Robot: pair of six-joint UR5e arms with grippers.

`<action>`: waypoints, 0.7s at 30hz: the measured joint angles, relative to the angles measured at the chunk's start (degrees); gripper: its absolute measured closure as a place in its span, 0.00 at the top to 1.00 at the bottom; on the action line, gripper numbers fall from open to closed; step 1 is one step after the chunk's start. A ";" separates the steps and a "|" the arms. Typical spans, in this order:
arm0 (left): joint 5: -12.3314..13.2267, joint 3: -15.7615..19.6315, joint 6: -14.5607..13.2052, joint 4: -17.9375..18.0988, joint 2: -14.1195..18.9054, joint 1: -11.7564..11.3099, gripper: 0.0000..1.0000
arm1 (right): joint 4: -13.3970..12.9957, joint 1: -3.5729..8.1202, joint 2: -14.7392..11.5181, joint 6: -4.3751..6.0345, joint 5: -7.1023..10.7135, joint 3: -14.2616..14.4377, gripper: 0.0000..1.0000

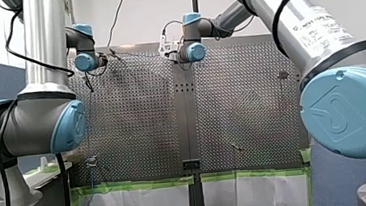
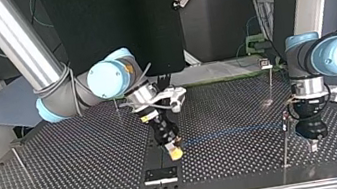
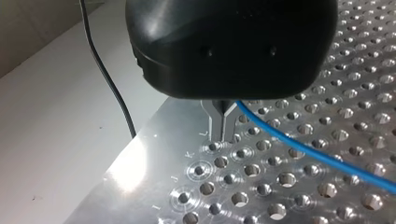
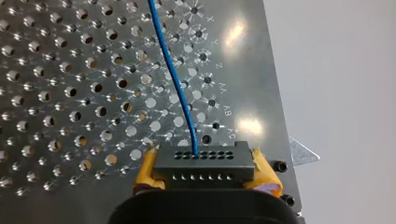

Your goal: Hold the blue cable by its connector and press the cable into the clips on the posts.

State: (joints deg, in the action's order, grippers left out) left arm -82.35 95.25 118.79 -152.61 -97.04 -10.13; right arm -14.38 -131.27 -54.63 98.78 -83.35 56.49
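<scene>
Near the desk's [image 4: 60,93] lettered edge, my right fingers [image 4: 148,170], yellow-padded, pinch the black connector [image 4: 204,165] from both sides. The blue cable [image 4: 175,79] leaves 1 of the connector's upper holes and runs ahead over the perforated plate. In the top view it stretches across above the desk toward my left arm.

My left fingers [image 3: 217,125], bare metal, are pressed nearly together just over the desk, also by a lettered edge. The cable meets them near their root, and I cannot tell whether it is caught between them.

A thin post [image 2: 285,147] stands just beside my left fingers, between them and the connector. Another post [image 2: 270,84], with a clip [image 2: 265,64] on top, stands farther back. A black plate [image 2: 160,174] lies near my right fingers. A loose black wire [image 3: 107,79] runs past the desk's edge.
</scene>
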 joint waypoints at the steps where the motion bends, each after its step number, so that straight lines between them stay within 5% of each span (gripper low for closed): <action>1: 0.05 0.00 0.01 -0.02 0.00 0.01 0.00 | 0.13 0.03 0.06 0.01 0.05 -0.24 0.00; 8: 0.07 0.00 -0.76 -1.02 0.05 0.16 0.00 | 1.30 0.05 0.16 -0.08 0.27 -0.89 0.00; 10: 0.00 0.00 -1.49 -1.82 0.05 0.24 0.40 | 1.60 0.06 0.16 -0.15 0.28 -0.90 0.00; 11: -0.06 0.00 -1.85 -2.20 0.06 0.26 0.40 | 1.76 0.08 0.16 -0.19 0.28 -0.90 0.00; 13: -0.47 0.02 -2.72 -3.04 0.11 0.28 0.76 | 1.97 0.10 0.15 -0.21 0.28 -0.91 0.00; 21: -4.01 0.03 -6.64 -6.95 1.17 0.38 0.88 | 2.72 0.15 0.09 -0.31 0.28 -0.91 0.00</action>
State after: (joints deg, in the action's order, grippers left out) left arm -86.36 95.28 112.15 -159.56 -95.86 -9.76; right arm -11.66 -131.12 -54.54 98.47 -83.07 55.58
